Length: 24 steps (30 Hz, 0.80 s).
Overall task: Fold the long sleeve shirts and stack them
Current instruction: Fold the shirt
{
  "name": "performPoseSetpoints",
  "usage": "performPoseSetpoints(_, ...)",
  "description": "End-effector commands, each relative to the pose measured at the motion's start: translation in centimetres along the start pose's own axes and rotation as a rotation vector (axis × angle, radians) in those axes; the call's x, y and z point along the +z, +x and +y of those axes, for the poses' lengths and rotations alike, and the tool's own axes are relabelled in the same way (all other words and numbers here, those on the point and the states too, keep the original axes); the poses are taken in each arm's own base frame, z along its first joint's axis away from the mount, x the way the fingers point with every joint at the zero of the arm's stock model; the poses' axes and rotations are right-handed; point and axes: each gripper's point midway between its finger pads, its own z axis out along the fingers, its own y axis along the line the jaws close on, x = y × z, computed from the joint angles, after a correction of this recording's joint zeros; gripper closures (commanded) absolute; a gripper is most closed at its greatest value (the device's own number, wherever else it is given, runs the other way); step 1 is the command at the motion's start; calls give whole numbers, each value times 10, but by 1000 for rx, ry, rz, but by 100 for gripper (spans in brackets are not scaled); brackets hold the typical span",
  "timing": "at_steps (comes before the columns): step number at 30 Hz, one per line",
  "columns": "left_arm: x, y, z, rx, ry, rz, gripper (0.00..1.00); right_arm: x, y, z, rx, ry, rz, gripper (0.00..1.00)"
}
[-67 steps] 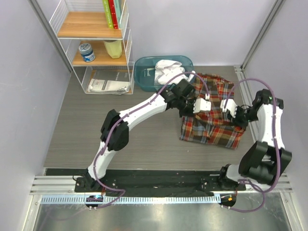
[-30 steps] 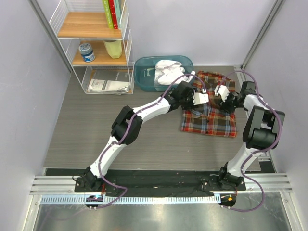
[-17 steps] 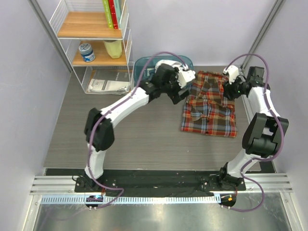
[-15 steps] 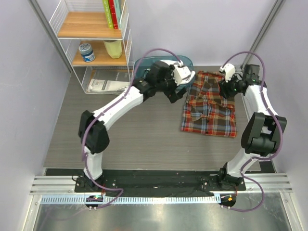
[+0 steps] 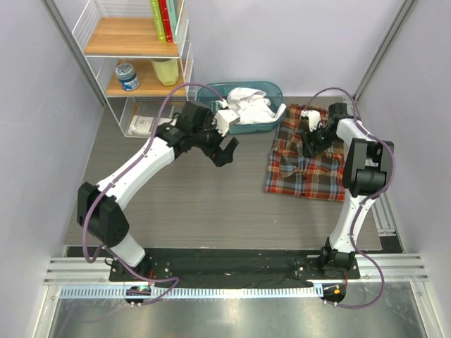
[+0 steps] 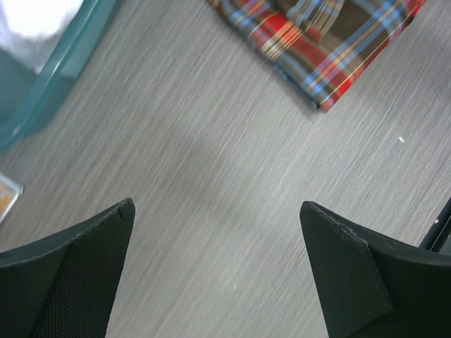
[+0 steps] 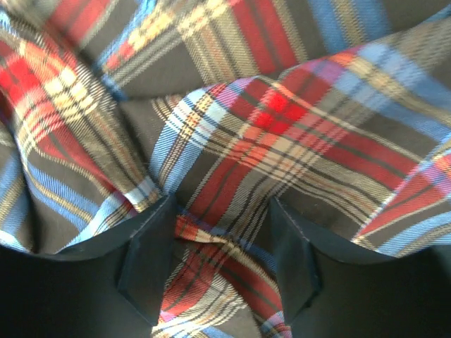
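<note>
The plaid long sleeve shirt (image 5: 306, 160) lies folded into a rough rectangle at the right of the table. My right gripper (image 5: 309, 135) presses down on its middle. In the right wrist view the jaws (image 7: 224, 239) stand apart, open, with a loose ridge of plaid cloth (image 7: 282, 134) between the fingers. A white shirt (image 5: 246, 105) lies crumpled in the teal bin (image 5: 271, 90). Over bare table left of the plaid shirt, my left gripper (image 5: 224, 149) hangs wide open and empty (image 6: 218, 232). Its view shows the plaid corner (image 6: 324, 42) and the bin's rim (image 6: 56, 63).
A wire shelf unit (image 5: 141, 63) with books, a jar and papers stands at the back left. Metal frame posts (image 5: 384, 49) and a rail run along the right side, close to the plaid shirt.
My left gripper let go of the plaid shirt, opened wide and swung away to the left. My right gripper spread its jaws and came down onto the shirt's middle.
</note>
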Motion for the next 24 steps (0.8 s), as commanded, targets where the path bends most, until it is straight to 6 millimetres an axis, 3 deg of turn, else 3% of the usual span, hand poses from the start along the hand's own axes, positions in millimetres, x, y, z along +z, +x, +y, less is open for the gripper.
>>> performPoseSetpoints(1, -42, -3, 9, -49, -48, -54, 0, -4, 52, 38, -62, -98, 178, 43)
performPoseSetpoints(5, -58, 4, 16, -70, -82, -67, 0, -9, 84, 91, -121, -224, 261, 50)
performPoseSetpoints(10, -73, 12, 22, -97, -124, -69, 0, -16, 92, 145, -139, -290, 332, 57)
performPoseSetpoints(19, -91, 27, 31, -148, -170, -78, 0, -13, 74, 207, 78, -450, 336, 52)
performPoseSetpoints(24, -98, 47, 34, -193, -174, -57, 0, -4, 45, 251, -12, -483, 217, 48)
